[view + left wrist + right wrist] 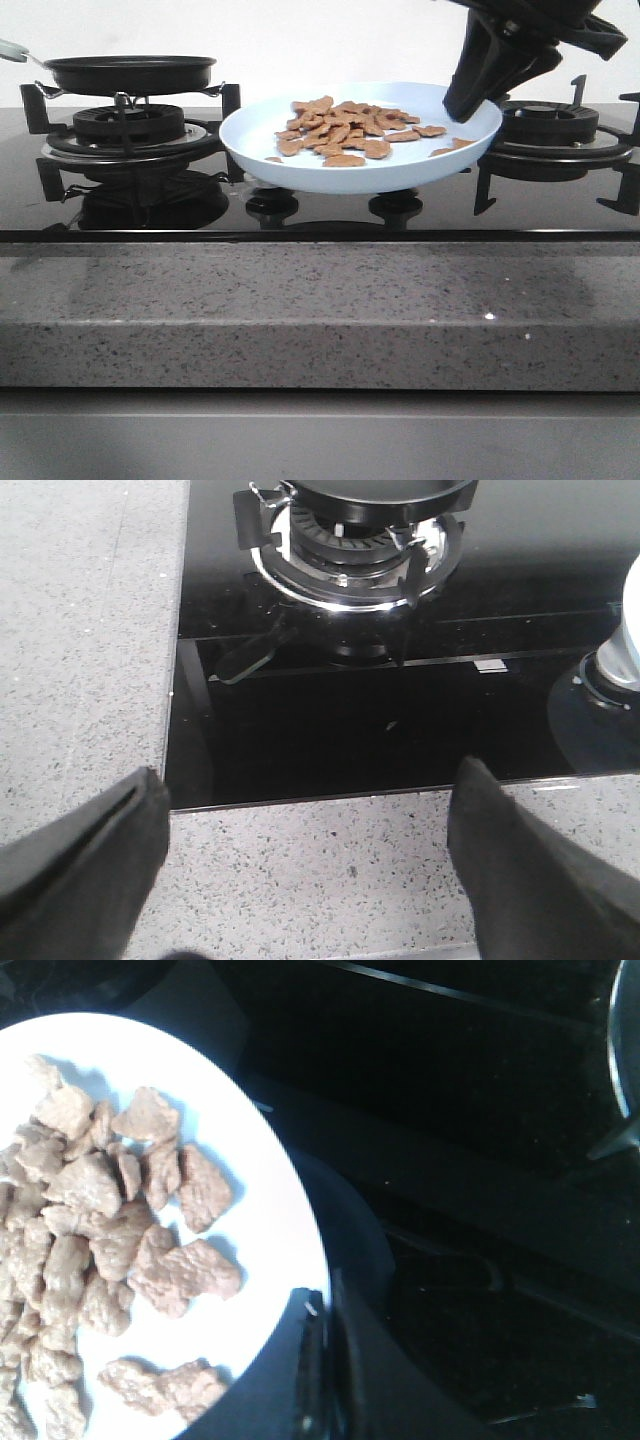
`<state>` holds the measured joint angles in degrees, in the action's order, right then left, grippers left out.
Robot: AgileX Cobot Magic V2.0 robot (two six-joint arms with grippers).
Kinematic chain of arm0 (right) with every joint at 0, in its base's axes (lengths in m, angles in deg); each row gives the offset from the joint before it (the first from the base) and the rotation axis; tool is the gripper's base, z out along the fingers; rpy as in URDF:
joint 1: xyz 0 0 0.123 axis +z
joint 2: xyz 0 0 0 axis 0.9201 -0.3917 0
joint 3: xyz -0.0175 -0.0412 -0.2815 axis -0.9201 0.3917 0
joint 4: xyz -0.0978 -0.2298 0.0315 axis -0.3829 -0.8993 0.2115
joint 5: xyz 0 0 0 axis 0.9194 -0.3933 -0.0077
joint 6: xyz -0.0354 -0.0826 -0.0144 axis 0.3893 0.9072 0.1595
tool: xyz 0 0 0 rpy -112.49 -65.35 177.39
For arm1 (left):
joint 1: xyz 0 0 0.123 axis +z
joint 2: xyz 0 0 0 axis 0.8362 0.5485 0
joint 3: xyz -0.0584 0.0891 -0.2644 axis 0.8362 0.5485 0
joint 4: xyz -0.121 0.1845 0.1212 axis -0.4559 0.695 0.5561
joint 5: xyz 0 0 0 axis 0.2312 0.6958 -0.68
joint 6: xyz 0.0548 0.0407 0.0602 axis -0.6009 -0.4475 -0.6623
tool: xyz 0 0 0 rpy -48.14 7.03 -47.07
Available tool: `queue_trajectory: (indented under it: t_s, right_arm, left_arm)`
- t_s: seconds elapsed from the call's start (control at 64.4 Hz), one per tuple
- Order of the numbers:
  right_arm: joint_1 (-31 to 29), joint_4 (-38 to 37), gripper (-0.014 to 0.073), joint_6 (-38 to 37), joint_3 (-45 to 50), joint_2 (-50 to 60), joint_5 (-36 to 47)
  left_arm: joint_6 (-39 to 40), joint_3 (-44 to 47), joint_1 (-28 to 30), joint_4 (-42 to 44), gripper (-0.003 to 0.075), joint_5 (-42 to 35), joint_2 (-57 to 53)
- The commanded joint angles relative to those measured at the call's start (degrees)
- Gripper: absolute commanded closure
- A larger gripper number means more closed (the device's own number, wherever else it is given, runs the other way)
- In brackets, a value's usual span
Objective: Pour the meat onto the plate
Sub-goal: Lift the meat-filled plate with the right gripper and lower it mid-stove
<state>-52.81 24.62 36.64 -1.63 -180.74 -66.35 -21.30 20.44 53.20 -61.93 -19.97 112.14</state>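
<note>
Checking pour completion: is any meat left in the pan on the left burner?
Cannot tell: the front view shows the pan only side-on, while meat fills the plate.

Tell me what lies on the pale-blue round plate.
On the wide, shallow pale-blue round plate lies a loose heap of flat orange-brown meat pieces. The black right gripper is shut on the plate's rim, covering that edge; anything beneath the heap is hidden.

A smooth, glossy pale-blue plate (300, 160) clamped at its rim by the matt black right gripper (478, 95) holds rough, dull orange-brown meat (345, 128). Below the gripper lies a mirror-glossy black glass hob (320, 215) with matt black metal pan supports (625, 170). Far from it sits a matt black frying pan (130, 72). The countertop (320, 320) is speckled grey stone, faintly polished.
</note>
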Motion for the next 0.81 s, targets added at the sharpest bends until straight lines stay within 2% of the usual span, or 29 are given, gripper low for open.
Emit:
queue_trajectory:
  t_s: [0.0, 0.403, 0.791]
  right_arm:
    - [0.04, 1.82, 0.0712, 0.44, -1.4, 2.89, 2.07]
    - [-0.4, 1.83, 0.0712, 0.44, -3.52, 2.34, 4.55]
    - [-4.99, 6.29, 0.0712, -0.78, -24.67, -10.74, -2.0]
  left_arm:
    - [0.63, -1.56, -0.43, -1.0, 0.0155, -3.75, -0.07]
    - [0.63, -1.56, -0.43, -1.65, 0.0154, -2.18, -0.07]
    - [0.63, -1.56, -0.43, -1.65, 0.0154, -2.4, -0.07]
